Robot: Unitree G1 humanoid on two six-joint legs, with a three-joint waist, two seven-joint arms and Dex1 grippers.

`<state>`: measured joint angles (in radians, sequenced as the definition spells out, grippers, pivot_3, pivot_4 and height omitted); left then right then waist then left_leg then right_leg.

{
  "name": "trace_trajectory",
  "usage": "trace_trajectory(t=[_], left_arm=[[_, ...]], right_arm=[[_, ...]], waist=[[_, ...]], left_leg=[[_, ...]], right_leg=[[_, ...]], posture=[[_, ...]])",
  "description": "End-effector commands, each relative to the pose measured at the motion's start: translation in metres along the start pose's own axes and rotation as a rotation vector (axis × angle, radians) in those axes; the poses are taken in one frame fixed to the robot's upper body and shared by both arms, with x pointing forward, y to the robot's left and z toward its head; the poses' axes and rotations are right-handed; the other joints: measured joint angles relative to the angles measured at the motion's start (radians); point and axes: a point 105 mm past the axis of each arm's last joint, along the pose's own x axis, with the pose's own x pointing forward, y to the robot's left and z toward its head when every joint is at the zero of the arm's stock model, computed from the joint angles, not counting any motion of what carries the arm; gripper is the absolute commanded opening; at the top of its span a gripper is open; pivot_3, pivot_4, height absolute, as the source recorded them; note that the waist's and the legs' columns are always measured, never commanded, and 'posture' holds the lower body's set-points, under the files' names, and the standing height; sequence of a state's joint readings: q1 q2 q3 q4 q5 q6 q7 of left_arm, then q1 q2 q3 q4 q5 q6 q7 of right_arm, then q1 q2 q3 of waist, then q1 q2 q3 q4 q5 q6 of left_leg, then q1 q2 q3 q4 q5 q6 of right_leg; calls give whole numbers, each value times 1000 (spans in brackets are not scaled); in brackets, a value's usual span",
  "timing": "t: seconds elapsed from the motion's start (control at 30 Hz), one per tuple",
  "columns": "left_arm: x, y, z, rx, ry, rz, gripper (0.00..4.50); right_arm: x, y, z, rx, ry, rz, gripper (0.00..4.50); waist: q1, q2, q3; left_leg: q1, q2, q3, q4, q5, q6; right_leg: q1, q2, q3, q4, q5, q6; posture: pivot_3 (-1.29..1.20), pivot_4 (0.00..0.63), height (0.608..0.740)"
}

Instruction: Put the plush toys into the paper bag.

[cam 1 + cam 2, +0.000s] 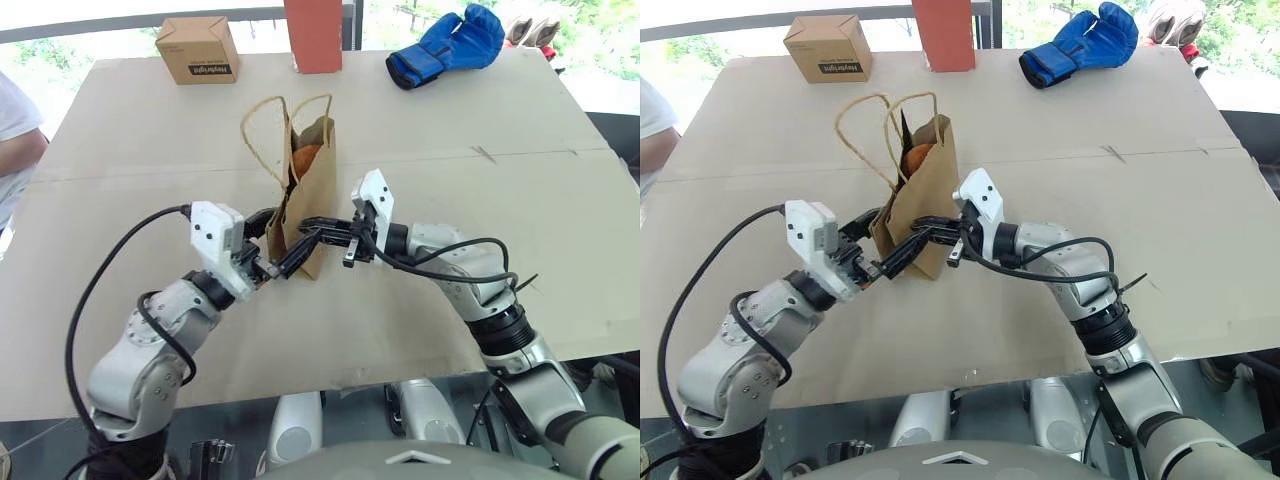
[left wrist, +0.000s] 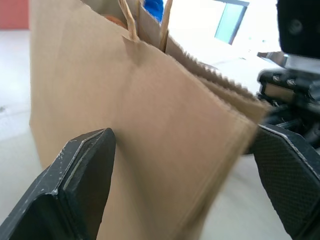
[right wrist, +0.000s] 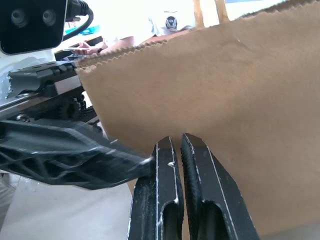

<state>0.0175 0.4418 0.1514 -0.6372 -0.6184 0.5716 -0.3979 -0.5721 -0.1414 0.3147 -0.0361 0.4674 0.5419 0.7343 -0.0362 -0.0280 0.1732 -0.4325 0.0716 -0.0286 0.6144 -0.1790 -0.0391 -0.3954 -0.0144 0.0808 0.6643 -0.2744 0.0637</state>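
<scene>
Where daylit windows glow, cardboard-covered table (image 1: pixel 520 200), paper bag (image 1: pixel 312 190) upright, boxing glove (image 1: pixel 445 45)

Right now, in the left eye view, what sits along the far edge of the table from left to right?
Small printed brown cardboard box → tall red-orange rectangular block → blue boxing glove.

My left gripper (image 1: pixel 283 258) gapes wide, pointing forward and rightward, while my right gripper (image 1: pixel 312 226), fingers pressed together, points left toward it.
</scene>
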Motion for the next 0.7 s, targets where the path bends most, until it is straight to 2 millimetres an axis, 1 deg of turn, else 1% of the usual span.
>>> trace_trajectory(t=[0.03, 0.13, 0.17, 0.23, 0.27, 0.3, 0.37, 0.4, 0.47, 0.5, 0.53, 0.57, 0.63, 0.67, 0.7], left_arm=[[6, 4, 11, 9, -75, 62, 3783], [9, 3, 13, 2, -99, 60, 2402], [9, 4, 14, 6, -104, 57, 1759], [9, 8, 15, 21, -102, 50, 966], [9, 10, 15, 29, -98, 41, 496], [9, 12, 14, 44, -90, 21, 143], [10, 15, 16, 77, -83, -34, 60], [11, 17, 19, 93, -85, -76, 60], [10, 22, 28, 188, -51, -280, 0], [9, 25, 31, 226, -32, -357, 0], [8, 27, 32, 249, -20, -401, 0], [8, 30, 32, 294, -4, -479, 0], [13, 40, 30, 349, 36, -629, 0], [17, 45, 28, 376, 52, -691, 0], [21, 47, 26, 381, 64, -732, 0]], right_arm=[[-2, 6, 12, -34, -44, 20, 0], [-13, 4, 13, -53, -38, -11, 0], [-17, 3, 13, -69, -30, -23, 0], [-26, 2, 13, -93, -20, -43, 0], [-31, 3, 13, -103, -16, -54, 0], [-39, 2, 13, -128, -5, -76, 0], [-53, -3, 14, -192, 22, -146, 0], [-63, -2, 15, -211, 33, -148, 0], [-96, 6, 22, -266, 51, -157, 509], [-108, 11, 23, -290, 68, -158, 744], [-114, 13, 24, -303, 80, -160, 1248], [-127, 14, 27, -314, 82, -181, 1490], [-151, 17, 31, -319, 96, -227, 2399], [-161, 18, 31, -326, 110, -253, 3035], [-167, 18, 31, -330, 121, -269, 3111]], waist=[[0, 0, 0], [-2, 0, 0], [-2, 0, 0], [-2, 0, 0], [-2, 0, 0], [-1, 0, 0], [2, 0, 0], [1, 0, 0], [6, 0, 0], [13, 0, 0], [20, 0, 0], [19, 1, 0], [23, 2, 0], [23, 2, 0], [25, 2, 0]], left_leg=[[0, 0, 0, 0, 0, 0], [0, 0, -1, 0, 0, 0], [0, 0, -1, 0, 0, 0], [0, 0, -1, 0, 0, 0], [0, 0, -1, 0, 0, 0], [0, 0, -1, 0, 0, 0], [0, 0, -1, 0, 0, 0], [0, 0, -1, 0, 0, 0], [0, 0, 0, 0, 0, 0], [-1, 0, -1, 1, 0, 0], [-1, 0, -1, 1, 0, 0], [-1, 0, -2, 0, 0, 0], [-1, 0, 1, 0, 0, 0], [-1, -1, 1, 0, 0, 0], [-1, 0, 1, 0, 0, 0]], right_leg=[[0, 0, 0, 0, 0, 0], [0, 1, 0, 0, 0, 0], [0, 1, 0, 0, 0, 0], [0, 1, 0, 0, 0, 0], [0, 1, 0, 0, 0, 0], [0, 1, 0, 0, 0, 0], [0, 1, 0, 0, 0, 0], [0, 1, 0, 0, 0, 0], [0, 1, 0, 0, 0, 0], [0, 1, -1, 0, 0, 0], [0, 1, -2, 0, 0, 0], [0, 1, -3, 0, -1, -1], [0, -1, -2, -1, -1, -2], [0, -1, -2, -2, -1, -2], [0, -1, -2, -2, -1, -2]], posture=[[0, 150, 740], [0, 150, 740], [0, 150, 740], [0, 150, 740], [0, 150, 740], [0, 150, 740], [0, 150, 740], [0, 150, 740], [0, 150, 740], [0, 150, 740], [0, 150, 740], [0, 150, 740], [0, 150, 740], [0, 150, 740], [0, 150, 740]])
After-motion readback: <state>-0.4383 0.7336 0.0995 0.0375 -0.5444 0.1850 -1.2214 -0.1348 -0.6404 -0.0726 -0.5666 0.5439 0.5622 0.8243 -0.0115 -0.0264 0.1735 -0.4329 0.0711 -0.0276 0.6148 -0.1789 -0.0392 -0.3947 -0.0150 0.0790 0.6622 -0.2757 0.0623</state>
